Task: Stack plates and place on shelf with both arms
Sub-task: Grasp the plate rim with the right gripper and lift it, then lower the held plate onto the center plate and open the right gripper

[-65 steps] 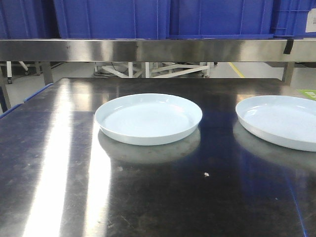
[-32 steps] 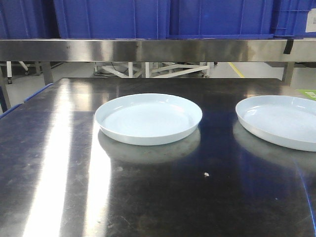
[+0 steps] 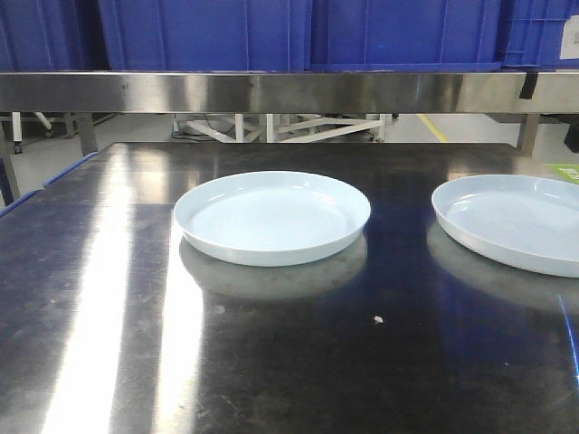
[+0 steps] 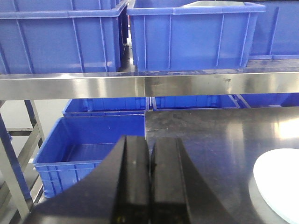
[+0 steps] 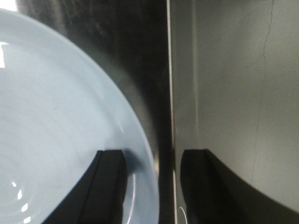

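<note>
Two pale bluish-white plates lie apart on the dark steel tabletop: one plate [image 3: 271, 217] in the middle, the other plate [image 3: 516, 221] at the right, cut by the frame. The shelf [image 3: 271, 90] runs across above the table's far side. Only the dark tip of my right gripper shows in the front view, at the right edge. My left gripper [image 4: 150, 158] is shut on nothing near the table's left edge, with a plate's rim [image 4: 280, 186] to its right. My right gripper [image 5: 154, 161] is open and straddles a plate's rim [image 5: 145, 154]; one finger is over the plate's inside, the other beyond the table's edge.
Big blue crates [image 3: 298, 32] stand on the shelf. More blue crates [image 4: 88, 149] sit low, left of the table. The table's right edge [image 5: 168, 93] runs just beside the plate, with grey floor [image 5: 233, 93] past it. A small crumb [image 3: 377, 318] lies on the tabletop.
Both plates lie where they were. A faint blue reflection at the tabletop's right side has shifted, and the dark tip of my right gripper has come into view at the right edge.
</note>
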`<state>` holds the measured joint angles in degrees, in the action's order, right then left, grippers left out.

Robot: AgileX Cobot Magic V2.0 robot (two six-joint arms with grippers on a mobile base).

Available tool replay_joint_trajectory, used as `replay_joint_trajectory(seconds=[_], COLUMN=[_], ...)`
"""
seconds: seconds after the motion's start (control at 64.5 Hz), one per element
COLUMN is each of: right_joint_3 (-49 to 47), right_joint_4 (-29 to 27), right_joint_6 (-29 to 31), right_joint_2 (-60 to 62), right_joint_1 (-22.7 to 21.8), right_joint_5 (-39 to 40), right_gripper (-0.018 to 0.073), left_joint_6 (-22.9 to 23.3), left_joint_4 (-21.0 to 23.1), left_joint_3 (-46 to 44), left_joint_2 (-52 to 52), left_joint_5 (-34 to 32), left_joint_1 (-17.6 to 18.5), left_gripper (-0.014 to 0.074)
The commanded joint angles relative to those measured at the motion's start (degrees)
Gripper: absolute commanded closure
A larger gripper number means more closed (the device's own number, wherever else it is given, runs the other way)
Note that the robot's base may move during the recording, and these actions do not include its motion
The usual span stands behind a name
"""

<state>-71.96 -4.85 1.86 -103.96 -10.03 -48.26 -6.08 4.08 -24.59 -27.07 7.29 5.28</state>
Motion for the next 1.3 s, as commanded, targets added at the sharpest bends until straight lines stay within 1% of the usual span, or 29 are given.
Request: replay_joint_trajectory(seconds=[0.0,0.077,0.139,0.387,0.527,0.713,0.883,0.961,1.023,1.085,1.193,1.286], right_joint_3=[-1.9,-1.9,-1.9,-5.0,-8.3,-12.6,-13.9,-13.9,-13.9,-13.9,-13.9,-13.9], right_joint_4=[0.1,0.0,-0.3,-1.1,-2.1,-6.1,-13.6,-17.8,-20.9,-22.6,-23.2,-23.3], right_joint_6=[0.7,0.7,0.7,0.7,0.7,0.7,0.8,1.8,2.8,3.2,3.2,3.1], right_joint_2=[2.0,1.8,1.7,1.8,2.3,4.6,7.7,8.4,8.5,8.2,7.3,5.6], right_joint_1=[-0.4,-0.4,-0.4,-0.4,-0.4,-0.4,-0.4,0.4,2.1,4.2,9.2,13.5], right_joint_5=[1.5,1.5,1.4,-0.9,-3.5,-5.2,-4.9,-5.0,-4.4,-2.7,0.7,1.9], right_gripper=[0.0156,0.0179,0.0233,0.0514,0.0510,0.0510,0.0510,0.0510,0.0510,0.0510,0.0510,0.0510], left_joint_6=[0.3,0.3,0.3,0.3,0.3,0.3,0.3,0.3,0.3,0.3,0.3,0.3], left_joint_4=[0.6,0.6,0.6,0.6,0.6,0.6,0.6,0.6,0.6,0.6,0.6,0.6], left_joint_3=[-1.7,-1.7,-1.7,-1.7,-1.7,-1.7,-1.7,-1.7,-1.7,-1.7,-1.7,-1.7], left_joint_2=[-0.1,-0.1,-0.1,-0.1,-0.1,-0.1,-0.1,-0.1,-0.1,-0.1,-0.1,-0.1], left_joint_5=[-4.7,-4.7,-4.7,-4.7,-4.7,-4.7,-4.7,-4.7,-4.7,-4.7,-4.7,-4.7], left_joint_1=[0.0,0.0,0.0,0.0,0.0,0.0,0.0,0.0,0.0,0.0,0.0,0.0], left_gripper=[0.0514,0.0514,0.0513,0.0514,0.0514,0.0514,0.0514,0.0514,0.0514,0.0514,0.0514,0.0514])
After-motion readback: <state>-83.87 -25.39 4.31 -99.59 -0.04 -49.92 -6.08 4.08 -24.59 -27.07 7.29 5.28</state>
